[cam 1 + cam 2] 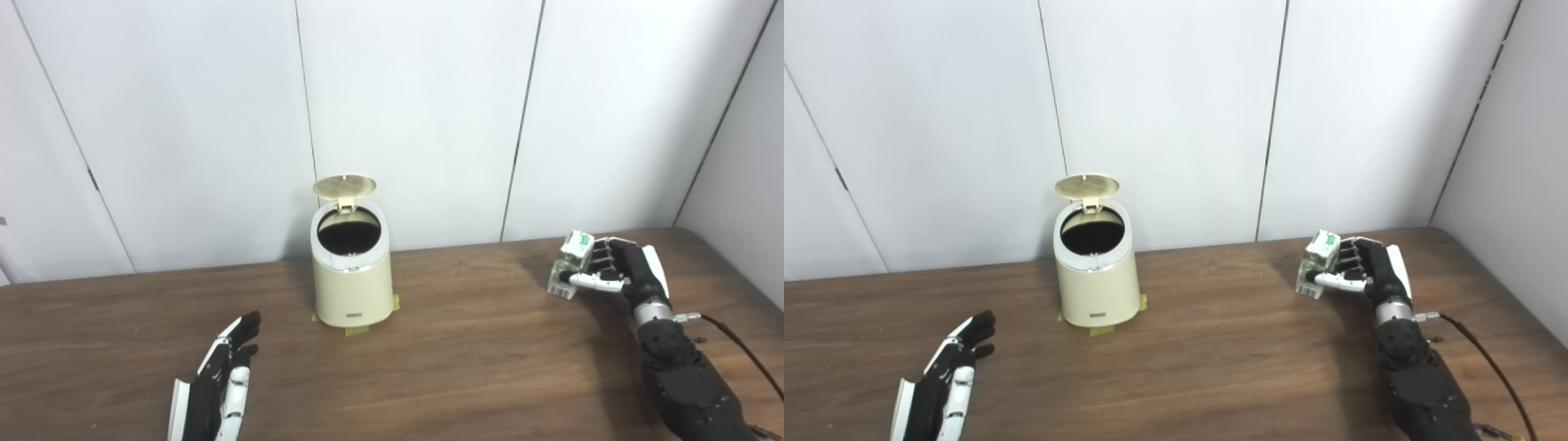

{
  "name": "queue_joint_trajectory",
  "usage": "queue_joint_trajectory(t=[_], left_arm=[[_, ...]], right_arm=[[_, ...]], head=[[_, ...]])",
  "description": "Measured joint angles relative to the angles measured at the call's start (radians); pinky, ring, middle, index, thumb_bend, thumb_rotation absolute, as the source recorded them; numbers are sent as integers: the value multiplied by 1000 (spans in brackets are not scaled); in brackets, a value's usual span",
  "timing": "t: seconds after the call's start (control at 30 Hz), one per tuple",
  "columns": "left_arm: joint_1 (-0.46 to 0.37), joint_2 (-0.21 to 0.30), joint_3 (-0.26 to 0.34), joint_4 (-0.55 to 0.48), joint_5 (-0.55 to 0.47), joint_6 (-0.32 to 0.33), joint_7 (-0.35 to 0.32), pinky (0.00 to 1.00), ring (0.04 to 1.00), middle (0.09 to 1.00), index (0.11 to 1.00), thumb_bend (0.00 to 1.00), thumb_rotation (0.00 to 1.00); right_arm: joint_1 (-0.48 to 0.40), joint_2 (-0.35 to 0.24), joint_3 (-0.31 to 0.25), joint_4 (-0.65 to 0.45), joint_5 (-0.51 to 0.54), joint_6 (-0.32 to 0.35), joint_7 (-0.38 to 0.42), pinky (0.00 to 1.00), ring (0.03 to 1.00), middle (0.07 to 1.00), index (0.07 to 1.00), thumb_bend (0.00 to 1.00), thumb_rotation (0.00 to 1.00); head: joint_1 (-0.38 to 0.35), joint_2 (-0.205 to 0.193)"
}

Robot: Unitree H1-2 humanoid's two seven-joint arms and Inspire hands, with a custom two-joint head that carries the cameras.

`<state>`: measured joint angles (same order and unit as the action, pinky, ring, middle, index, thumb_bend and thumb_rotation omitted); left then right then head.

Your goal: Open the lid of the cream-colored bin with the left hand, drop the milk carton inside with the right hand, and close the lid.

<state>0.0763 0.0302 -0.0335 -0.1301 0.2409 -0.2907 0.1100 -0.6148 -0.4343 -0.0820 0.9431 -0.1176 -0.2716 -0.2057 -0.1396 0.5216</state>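
The cream-colored bin (pixel 352 275) stands at the back middle of the wooden table, taped down at its base. Its round lid (pixel 344 185) is tipped up and back, so the dark inside shows. My left hand (pixel 223 380) rests low at the front left, fingers stretched out and apart, holding nothing, well short of the bin. At the right, my right hand (pixel 612 272) is shut on the small white and green milk carton (pixel 569 263), held upright just above the table, far to the right of the bin.
The brown table (pixel 465 355) runs up to white wall panels close behind the bin. Its right edge angles in near my right arm. A black cable (pixel 744 352) trails from the right wrist.
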Motion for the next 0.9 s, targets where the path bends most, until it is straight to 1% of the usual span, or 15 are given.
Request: queue_joint_trajectory(t=[0.17,0.2,0.37,0.43,0.57,0.63,0.8,0.9], left_arm=[[0,0,-2,0,2,-1,-1,776,831,838,826,290,903],[0,1,-2,0,2,-1,-2,774,831,839,826,288,908],[0,1,-2,0,6,-1,-3,774,830,835,821,269,916],[0,1,-3,0,10,-1,-3,769,826,832,819,265,912],[-1,1,-4,0,13,-1,-3,765,825,832,818,275,896],[-1,1,-4,0,14,-1,-3,768,823,831,818,277,896],[-1,1,-4,0,16,-1,-3,768,822,829,816,279,906],[-1,1,-7,0,24,-1,-3,764,819,827,814,279,901]], right_arm=[[2,1,-1,-8,-5,-3,-3,448,493,511,472,527,0],[4,2,-3,-14,-3,-3,-2,460,502,515,471,526,0],[28,17,-19,-70,17,-1,6,456,502,515,470,527,0],[43,27,-24,-107,19,5,8,464,509,517,469,527,0],[83,53,-30,-216,31,42,31,442,486,508,472,528,0],[89,60,-31,-244,36,60,51,451,486,506,472,528,0],[99,81,-33,-385,65,99,103,478,495,505,470,528,0],[98,88,-32,-454,78,102,136,467,485,499,474,529,0]], head=[[0,2],[0,2],[-2,3],[-2,3],[-3,2],[-3,2],[0,3],[2,3]])
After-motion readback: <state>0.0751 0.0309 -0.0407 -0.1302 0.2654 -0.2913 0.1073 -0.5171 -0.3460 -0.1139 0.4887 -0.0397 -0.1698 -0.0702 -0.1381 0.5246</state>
